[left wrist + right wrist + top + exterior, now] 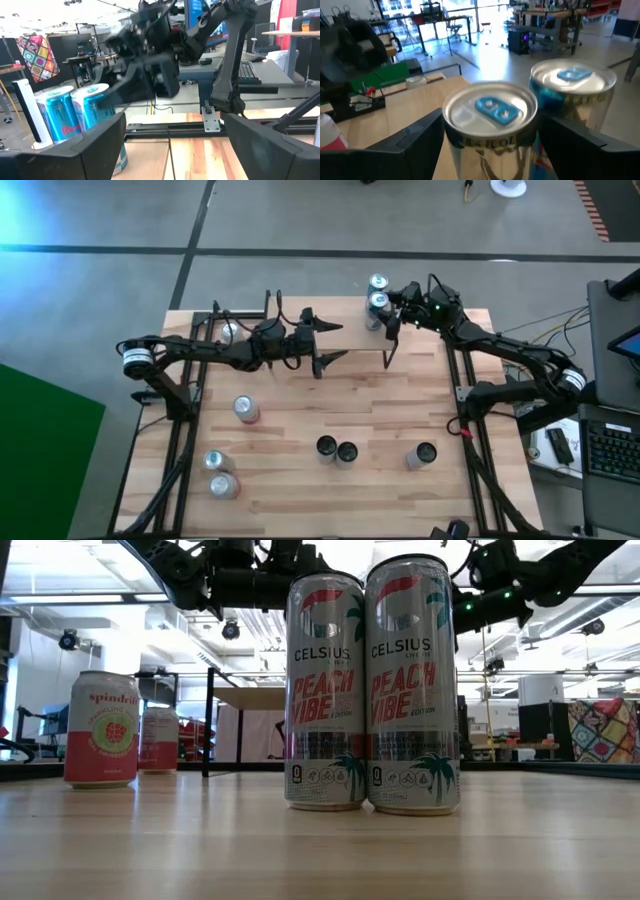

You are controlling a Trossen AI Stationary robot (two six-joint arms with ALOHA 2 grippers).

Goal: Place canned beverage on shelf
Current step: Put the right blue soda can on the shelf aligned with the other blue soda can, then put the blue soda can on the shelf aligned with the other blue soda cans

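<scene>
Right end effector (fingers spread) straddles a can; left end effector open

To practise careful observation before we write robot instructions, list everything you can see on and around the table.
Blue cans: 2, blue with silver tops, side by side at the table's far edge.
Celsius cans: 2, silver with red lettering, touching, near edge centre.
Lone can: 1, silvery, near edge, right.
Spindrift cans: 3, pink and white, left half.
Half-hidden can: 1, silver top, under the left arm.
Shelf: 1, light wood top, black legs, far side.
Table: 1, slatted light wood.
Left hand: open, empty, far centre.
Right hand: at the nearer blue can.
</scene>
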